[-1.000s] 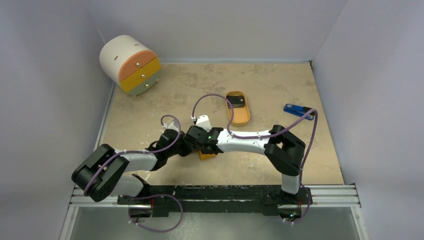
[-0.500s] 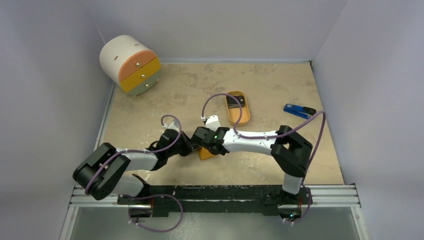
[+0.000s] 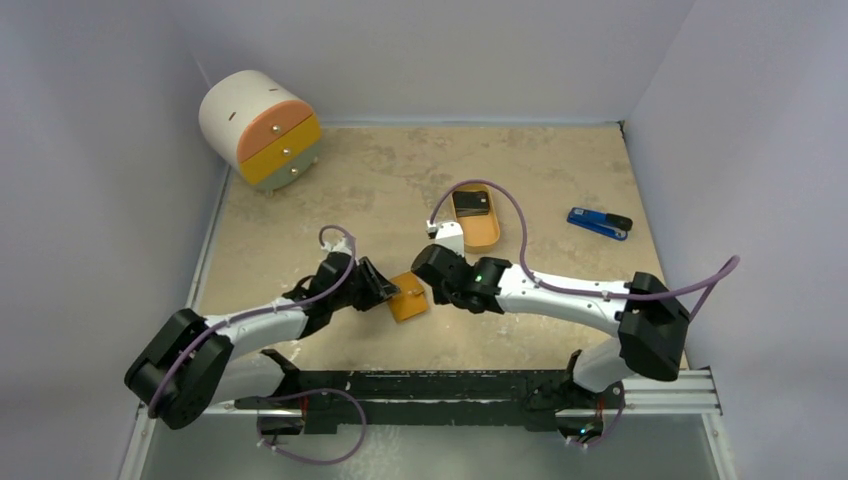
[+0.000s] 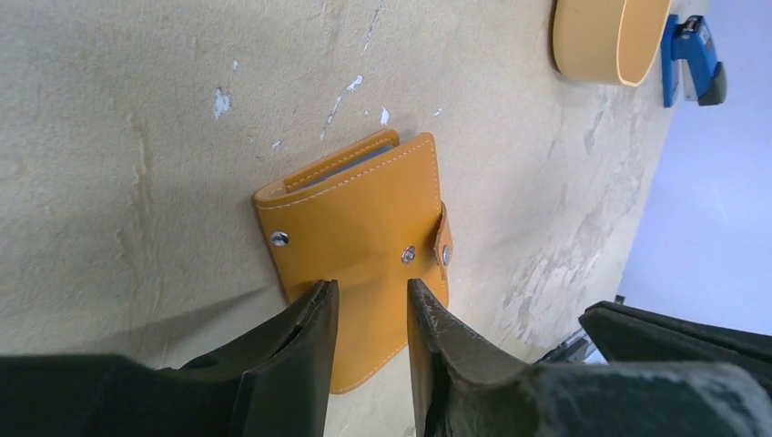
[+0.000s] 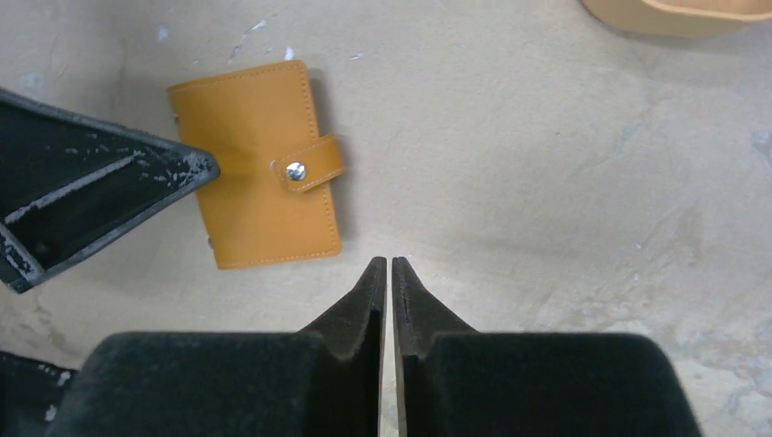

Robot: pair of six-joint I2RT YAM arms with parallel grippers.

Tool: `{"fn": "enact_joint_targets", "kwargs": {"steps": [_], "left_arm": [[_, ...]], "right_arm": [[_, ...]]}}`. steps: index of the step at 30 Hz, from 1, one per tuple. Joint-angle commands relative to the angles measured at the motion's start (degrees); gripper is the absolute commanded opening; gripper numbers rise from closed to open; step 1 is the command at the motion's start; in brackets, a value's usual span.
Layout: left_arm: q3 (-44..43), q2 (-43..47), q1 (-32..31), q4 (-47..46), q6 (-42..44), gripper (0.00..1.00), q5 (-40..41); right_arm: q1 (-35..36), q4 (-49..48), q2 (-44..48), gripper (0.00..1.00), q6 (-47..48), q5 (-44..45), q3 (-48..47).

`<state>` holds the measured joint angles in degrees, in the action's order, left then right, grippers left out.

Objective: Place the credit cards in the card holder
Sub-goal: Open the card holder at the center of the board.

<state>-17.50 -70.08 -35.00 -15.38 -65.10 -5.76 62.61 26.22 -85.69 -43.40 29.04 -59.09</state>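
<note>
Orange-tan leather, folded shut with its snap tab unfastened: that is the card holder (image 3: 408,300). It lies flat on the beige desk (image 3: 560,170), a little toward 6 o'clock from the desk's middle in the top view.

The left gripper (image 4: 371,293) comes in low at the holder's 9 o'clock. Its jaws are parted with a clear gap and straddle the holder's near edge, gripping nothing, and the holder rests on the desk. In the right wrist view one left fingertip (image 5: 182,173) reaches the holder's edge on the side away from the snap tab. Whether it actually touches cannot be told.

The right gripper (image 5: 389,266) sits at about 2 o'clock of the holder in the top view. Its jaws are pressed together on nothing, and their tips are just beside one corner of the holder but apart from it.

The credit cards (image 3: 471,204) show as a dark flat shape in the far end of the orange oval tray (image 3: 486,238), at 1 o'clock from the holder and well apart from it. How many there are cannot be told.

A blue-and-black stapler (image 3: 598,222) lies at 3 o'clock of the tray. A round white drawer chest (image 3: 262,128) with orange and yellow drawers stands in the desk's 10 o'clock corner.
</note>
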Motion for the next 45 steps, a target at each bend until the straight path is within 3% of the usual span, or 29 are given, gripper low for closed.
{"fn": "enact_joint_targets", "kwargs": {"steps": [1,3,4,10,15,23,36,41,45], "left_arm": [[-4.8,3.5,0.0,11.4,4.5,0.34,3.0],[-5.4,3.6,0.0,12.4,4.7,0.34,3.2],[-5.5,3.4,0.0,12.5,4.7,0.33,3.5],[-5.1,0.4,0.0,10.8,3.9,0.24,3.6],[-4.3,-0.6,0.0,10.4,4.0,0.21,4.0],[-2.8,-1.5,0.0,8.9,3.4,0.18,4.0],[-1.7,-3.4,0.0,6.5,2.6,0.17,4.0],[-1.8,-3.4,0.0,6.5,2.5,0.17,4.0],[-1.7,-3.2,0.0,6.7,2.5,0.17,4.0]], "right_arm": [[0.0,-8.1,2.2,0.22,4.0,-4.3,2.2],[0.0,-11.2,1.5,0.45,6.6,-5.2,1.5],[0.0,-11.2,0.4,0.5,7.2,-6.1,0.6],[0.0,-10.5,-7.0,0.65,9.1,-7.4,-5.0],[0.0,-8.7,-12.6,0.66,9.3,-9.0,-8.6],[-0.6,-2.6,-18.8,0.6,7.6,-4.4,-13.6],[-2.8,-2.8,-16.4,0.39,5.8,-3.9,-8.8],[-3.2,-3.2,-15.9,0.29,5.7,-4.3,-7.7],[-3.5,-3.7,-15.4,0.16,5.5,-4.8,-6.9]]}}
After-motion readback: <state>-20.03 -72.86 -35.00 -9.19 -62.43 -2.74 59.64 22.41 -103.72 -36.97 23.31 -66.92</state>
